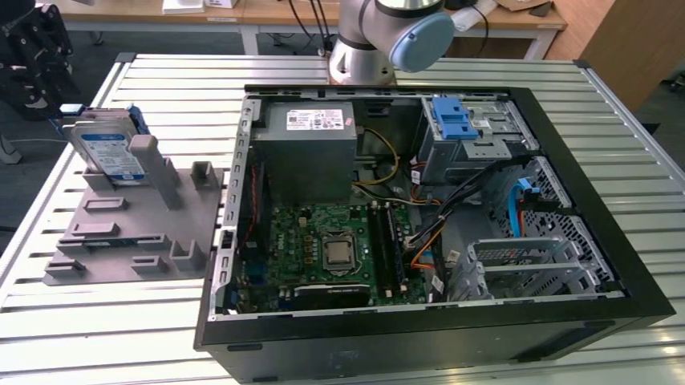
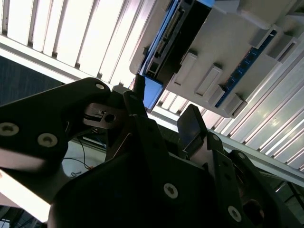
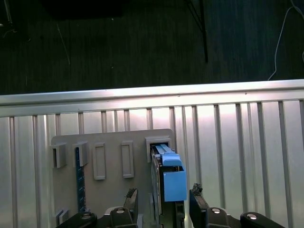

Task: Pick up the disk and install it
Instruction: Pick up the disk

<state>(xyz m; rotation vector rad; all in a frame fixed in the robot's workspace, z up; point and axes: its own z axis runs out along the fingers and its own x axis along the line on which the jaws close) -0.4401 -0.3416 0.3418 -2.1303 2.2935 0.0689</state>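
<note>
Jaws apart astride disk [image 3: 172, 183]; disk stands vert. in grey rack [image 3: 111, 140].

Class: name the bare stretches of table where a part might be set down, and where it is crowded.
Bare slats: between the grey fixture and the table's near edge, at the exterior view's lower left; and beyond the computer case, either side of the arm's base. Crowded: the fixture, holding the upright disk, and the case, full of parts.

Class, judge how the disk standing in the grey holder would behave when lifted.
Probably rigid and heavy for its size: the disk is a flat metal slab. Standing on edge in the grey holder, it could tip once freed.
</note>
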